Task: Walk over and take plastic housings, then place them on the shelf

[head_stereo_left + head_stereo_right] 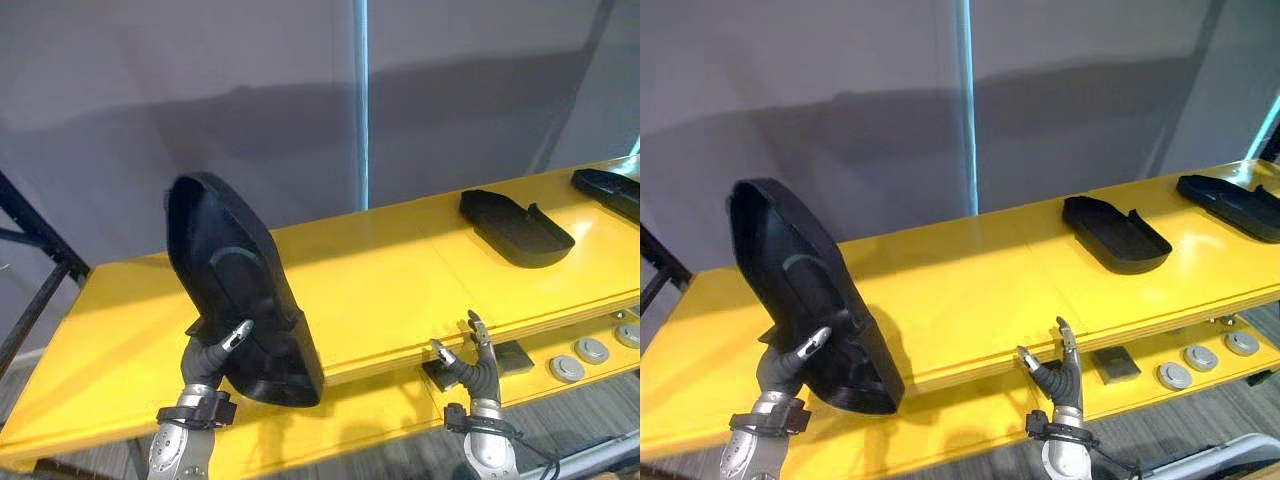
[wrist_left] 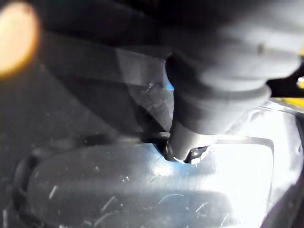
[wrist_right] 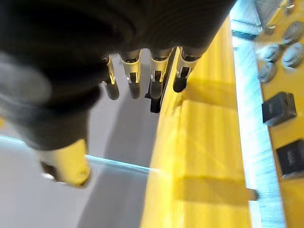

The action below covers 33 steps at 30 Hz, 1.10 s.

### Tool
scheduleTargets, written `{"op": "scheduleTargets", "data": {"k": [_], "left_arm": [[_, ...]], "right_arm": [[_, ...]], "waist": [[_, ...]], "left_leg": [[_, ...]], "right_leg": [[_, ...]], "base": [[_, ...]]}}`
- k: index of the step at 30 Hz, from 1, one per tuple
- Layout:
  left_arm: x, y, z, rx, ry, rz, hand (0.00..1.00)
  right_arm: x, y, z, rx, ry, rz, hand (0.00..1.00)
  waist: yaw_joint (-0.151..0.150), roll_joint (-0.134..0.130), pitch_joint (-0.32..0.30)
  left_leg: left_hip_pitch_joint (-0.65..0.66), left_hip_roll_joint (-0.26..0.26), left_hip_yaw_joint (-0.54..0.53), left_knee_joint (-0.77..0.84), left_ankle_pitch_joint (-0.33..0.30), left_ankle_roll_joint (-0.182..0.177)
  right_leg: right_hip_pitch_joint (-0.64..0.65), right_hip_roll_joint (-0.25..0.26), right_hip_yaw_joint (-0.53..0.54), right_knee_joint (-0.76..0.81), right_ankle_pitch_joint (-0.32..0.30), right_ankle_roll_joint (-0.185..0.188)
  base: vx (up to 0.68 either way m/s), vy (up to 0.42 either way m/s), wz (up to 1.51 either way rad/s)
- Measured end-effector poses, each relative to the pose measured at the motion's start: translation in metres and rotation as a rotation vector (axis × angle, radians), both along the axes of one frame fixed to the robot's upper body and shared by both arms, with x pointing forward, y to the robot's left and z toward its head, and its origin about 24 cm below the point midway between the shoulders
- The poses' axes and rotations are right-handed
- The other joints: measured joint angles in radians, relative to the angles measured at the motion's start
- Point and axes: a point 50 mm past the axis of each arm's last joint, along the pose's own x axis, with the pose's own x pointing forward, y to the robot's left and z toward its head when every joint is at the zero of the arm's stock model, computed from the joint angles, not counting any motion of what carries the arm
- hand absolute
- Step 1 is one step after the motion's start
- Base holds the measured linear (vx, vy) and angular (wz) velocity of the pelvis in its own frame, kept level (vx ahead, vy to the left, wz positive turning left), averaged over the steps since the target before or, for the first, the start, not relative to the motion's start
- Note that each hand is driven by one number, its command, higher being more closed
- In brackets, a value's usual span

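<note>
A: How is the left arm?
B: It comes up at 7 o'clock. The left hand (image 1: 212, 352) points up, wrist low.
A: What does it hold?
B: A big black housing (image 1: 235, 275). The thumb pinches its front. The fingers are hidden behind it. The housing stands on end, and its top leans to 11 o'clock. Its low end is at the front edge of the yellow shelf (image 1: 400, 285). I can't tell if it touches there.
A: And the right arm?
B: It comes up at 5 o'clock. The right hand (image 1: 478, 368) points up too, just beside the shelf's front edge. Its fingers are loose and a bit apart. It holds nothing.
A: More housings?
B: Yes. A second housing (image 1: 515, 228) lies flat on the shelf at 3 o'clock. A third housing (image 1: 610, 190) lies further out, nearer 2 o'clock.
A: What is by the right hand?
B: A lower yellow ledge at 4 o'clock, with round grey discs (image 1: 567, 368) and a dark block (image 1: 1117, 363).
</note>
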Motion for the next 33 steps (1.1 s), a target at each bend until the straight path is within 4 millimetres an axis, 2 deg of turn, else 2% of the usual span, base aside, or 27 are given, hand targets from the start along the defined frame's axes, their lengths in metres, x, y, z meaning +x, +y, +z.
{"op": "scheduleTargets", "data": {"k": [2,3,6,11,14,16,18,20,22,24,26,28,33], "left_arm": [[0.004,0.000,0.005,-0.020,-0.009,-0.020,1.00],[0.007,0.000,0.008,-0.032,-0.013,-0.030,1.00],[0.014,-0.006,0.009,-0.094,0.031,-0.059,1.00],[0.037,-0.019,0.005,-0.197,0.159,-0.088,1.00],[0.057,-0.014,-0.006,-0.215,0.270,0.013,1.00],[0.073,0.000,-0.013,-0.228,0.346,0.119,1.00],[0.087,0.014,-0.011,-0.230,0.384,0.204,1.00],[0.101,0.033,0.000,-0.228,0.389,0.302,1.00],[0.116,0.056,0.024,-0.240,0.361,0.406,1.00],[0.125,0.065,0.044,-0.228,0.326,0.439,1.00],[0.131,0.069,0.061,-0.217,0.298,0.458,1.00],[0.137,0.073,0.075,-0.141,0.299,0.463,1.00],[0.147,0.067,0.102,-0.027,0.260,0.428,1.00]], "right_arm": [[-0.001,0.002,-0.002,0.009,0.006,0.003,0.00],[-0.003,0.001,-0.002,0.010,0.009,-0.003,0.00],[-0.006,-0.004,0.010,0.019,-0.043,-0.017,0.00],[-0.015,-0.009,0.025,0.018,-0.090,0.006,0.00],[-0.019,-0.013,0.025,0.021,-0.048,0.052,0.00],[-0.022,-0.015,0.024,0.011,-0.022,0.106,0.00],[-0.023,-0.020,0.029,-0.002,-0.013,0.145,0.00],[-0.021,-0.021,0.034,-0.001,-0.013,0.188,0.00],[-0.020,-0.021,0.038,0.000,-0.013,0.225,0.00],[-0.019,-0.021,0.038,0.004,-0.009,0.236,0.00],[-0.019,-0.018,0.037,0.006,0.000,0.253,0.00],[-0.019,-0.010,0.046,0.008,-0.034,0.287,0.00],[-0.015,-0.002,0.057,0.011,-0.083,0.326,0.00]], "waist": [[-0.005,-0.002,-0.001],[-0.005,-0.004,-0.003],[-0.031,0.007,-0.012],[-0.067,0.008,-0.012],[-0.092,0.010,-0.011],[-0.104,0.021,-0.005],[-0.117,0.040,0.015],[-0.131,0.051,0.048],[-0.154,0.055,0.099],[-0.158,0.055,0.139],[-0.167,0.055,0.166],[-0.183,0.054,0.199],[-0.184,0.051,0.248]], "left_leg": [[0.025,-0.013,0.007,-0.031,0.005,0.007],[0.048,-0.013,0.013,-0.054,0.012,0.008],[0.094,0.001,0.027,-0.148,0.059,-0.006],[0.128,0.032,0.065,-0.250,0.121,-0.019],[0.126,0.033,0.081,-0.255,0.129,-0.017],[0.111,0.035,0.090,-0.255,0.132,-0.014],[0.090,0.035,0.103,-0.255,0.139,-0.008],[0.063,0.036,0.112,-0.254,0.153,-0.005],[0.026,0.037,0.119,-0.254,0.171,0.003],[0.014,0.037,0.134,-0.253,0.177,0.007],[0.002,0.036,0.136,-0.251,0.179,0.010],[-0.015,0.036,0.138,-0.246,0.181,0.012],[-0.046,0.038,0.137,-0.237,0.182,0.014]], "right_leg": [[0.009,-0.009,0.000,0.001,0.011,-0.006],[0.019,-0.007,0.000,0.001,0.016,0.006],[0.016,0.015,-0.001,-0.005,0.019,0.011],[-0.022,0.053,0.024,-0.006,0.022,0.017],[-0.037,0.054,0.034,-0.015,0.030,0.031],[-0.062,0.056,0.046,-0.017,0.034,0.038],[-0.099,0.056,0.063,-0.005,0.039,0.042],[-0.146,0.056,0.085,0.021,0.041,0.042],[-0.200,0.060,0.102,0.042,0.053,0.039],[-0.222,0.061,0.120,0.043,0.064,0.039],[-0.238,0.062,0.127,0.044,0.068,0.040],[-0.257,0.062,0.133,0.049,0.072,0.040],[-0.287,0.062,0.135,0.058,0.071,0.040]], "base": [[0.11,0.112,-0.04],[0.06,0.043,-0.12],[0.01,-0.036,-0.12],[-0.03,-0.043,-0.21],[-0.10,0.012,-0.20],[-0.10,0.010,-0.12],[-0.10,0.019,-0.15],[-0.10,0.016,-0.14],[-0.10,0.010,-0.11],[-0.07,0.013,-0.17],[-0.05,0.013,-0.08],[-0.02,0.006,-0.02],[-0.01,0.005,0.02]]}}
